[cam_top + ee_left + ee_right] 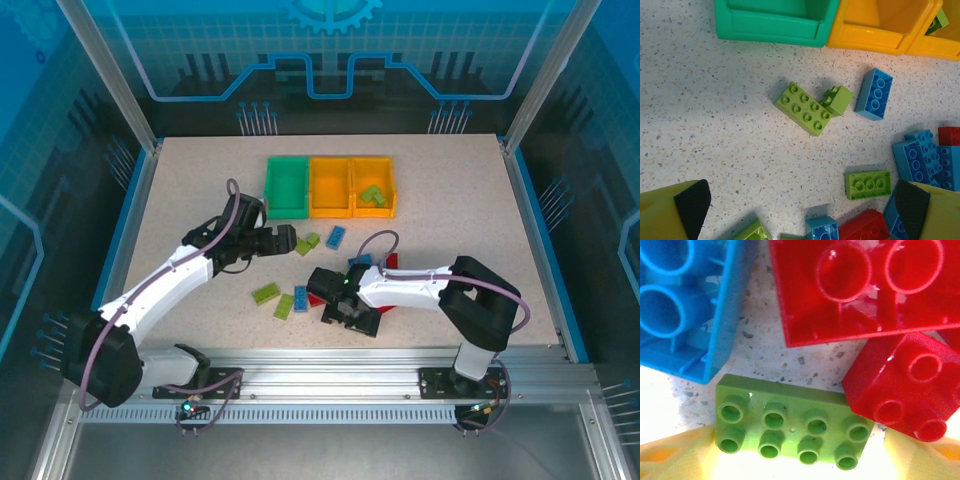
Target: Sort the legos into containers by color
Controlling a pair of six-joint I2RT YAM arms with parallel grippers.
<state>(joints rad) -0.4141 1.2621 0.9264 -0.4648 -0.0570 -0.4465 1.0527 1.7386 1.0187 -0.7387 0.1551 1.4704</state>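
Note:
Three containers stand in a row at the back: a green bin (287, 187) and two orange bins (331, 187) (373, 187), the right one holding lime legos (374, 196). Loose legos lie mid-table: lime (266, 293), blue (300, 298), blue (336, 236), red (390, 262). My right gripper (797, 455) is down in the pile (345, 315), its yellow fingers (670, 457) on either side of a lime eight-stud brick (795, 432); a thin gap shows at the brick's right end. My left gripper (802, 205) hovers wide open above bare table (290, 242), holding nothing.
In the right wrist view an upturned blue brick (685, 305) and two red bricks (860, 285) (905, 385) crowd the lime one. Below the left wrist lie a lime brick (804, 109), a blue brick (874, 94) and an upturned lime brick (868, 185).

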